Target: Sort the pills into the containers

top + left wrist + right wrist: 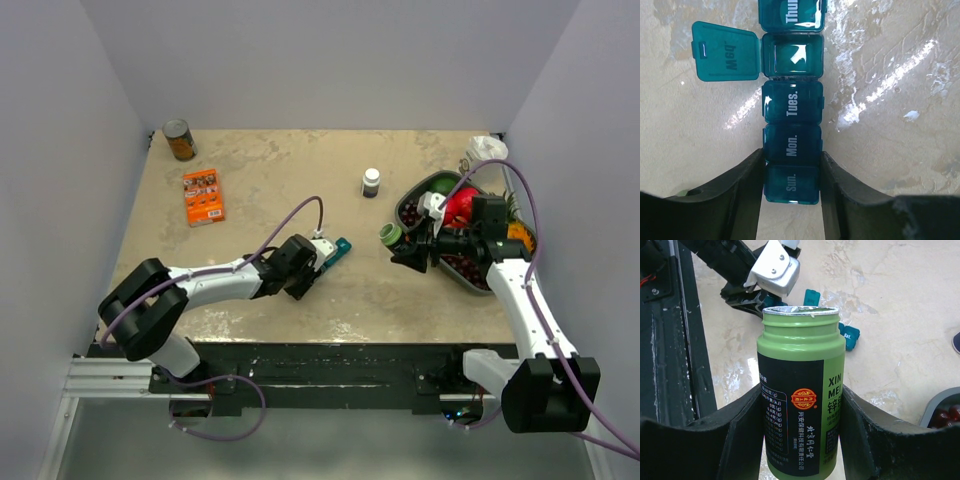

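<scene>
Left end effector (792, 156) pinches the containers (792, 107) at the Sun./Mon. end, fingers pressed against both sides. The strip lies flat on the tabletop (890, 75), near the centre. The Wed. lid (726, 51) is flipped open, and the strip's far end is cut off at Thu. Right end effector (801, 392) is clamped on a green bottle (800, 355), uncapped, contents hidden. From overhead only the strip's teal tip and the bottle's top show, left of the fruit tray (420, 186).
</scene>
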You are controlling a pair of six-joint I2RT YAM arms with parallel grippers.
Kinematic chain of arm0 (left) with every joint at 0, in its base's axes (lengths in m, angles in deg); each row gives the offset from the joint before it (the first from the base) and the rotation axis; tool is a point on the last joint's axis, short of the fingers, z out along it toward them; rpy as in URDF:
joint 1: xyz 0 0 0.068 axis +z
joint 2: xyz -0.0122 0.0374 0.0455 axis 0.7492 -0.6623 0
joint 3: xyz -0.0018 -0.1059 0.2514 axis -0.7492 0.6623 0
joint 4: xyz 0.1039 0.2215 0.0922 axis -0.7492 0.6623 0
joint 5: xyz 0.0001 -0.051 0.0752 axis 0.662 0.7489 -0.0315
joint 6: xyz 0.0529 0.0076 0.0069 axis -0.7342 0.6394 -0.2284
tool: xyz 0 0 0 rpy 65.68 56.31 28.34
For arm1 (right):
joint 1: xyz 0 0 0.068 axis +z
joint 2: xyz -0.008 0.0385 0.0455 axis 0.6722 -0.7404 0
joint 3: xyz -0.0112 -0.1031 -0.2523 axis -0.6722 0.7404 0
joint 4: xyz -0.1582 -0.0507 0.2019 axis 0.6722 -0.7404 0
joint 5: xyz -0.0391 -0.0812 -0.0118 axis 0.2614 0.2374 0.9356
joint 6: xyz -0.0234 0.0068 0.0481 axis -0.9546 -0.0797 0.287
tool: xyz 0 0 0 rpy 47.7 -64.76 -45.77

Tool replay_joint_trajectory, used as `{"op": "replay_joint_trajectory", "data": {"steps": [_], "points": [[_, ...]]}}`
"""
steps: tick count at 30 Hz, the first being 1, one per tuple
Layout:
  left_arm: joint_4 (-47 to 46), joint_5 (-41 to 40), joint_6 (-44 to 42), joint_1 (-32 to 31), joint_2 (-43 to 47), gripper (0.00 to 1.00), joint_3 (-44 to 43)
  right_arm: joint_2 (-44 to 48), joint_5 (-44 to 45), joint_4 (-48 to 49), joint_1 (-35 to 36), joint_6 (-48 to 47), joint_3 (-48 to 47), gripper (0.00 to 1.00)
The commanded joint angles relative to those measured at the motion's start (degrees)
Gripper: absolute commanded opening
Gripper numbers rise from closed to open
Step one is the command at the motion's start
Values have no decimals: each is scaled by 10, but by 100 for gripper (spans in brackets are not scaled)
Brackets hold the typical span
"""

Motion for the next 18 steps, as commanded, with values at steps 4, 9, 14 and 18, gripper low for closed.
{"op": "replay_joint_trajectory", "data": {"steps": [4, 9, 14, 18], "points": [[29, -40, 32, -3, 30, 55, 9, 0, -2, -21, -1, -45, -13, 0], [46, -52, 43, -2, 72, 63, 5, -6, 5, -41, -1, -75, -13, 1], [83, -36, 46, -2, 155, 66, -15, -16, 19, -76, 1, -116, -21, 1], [98, -45, 29, -1, 239, 76, -20, -19, 66, -85, 46, -130, -30, 1]]}}
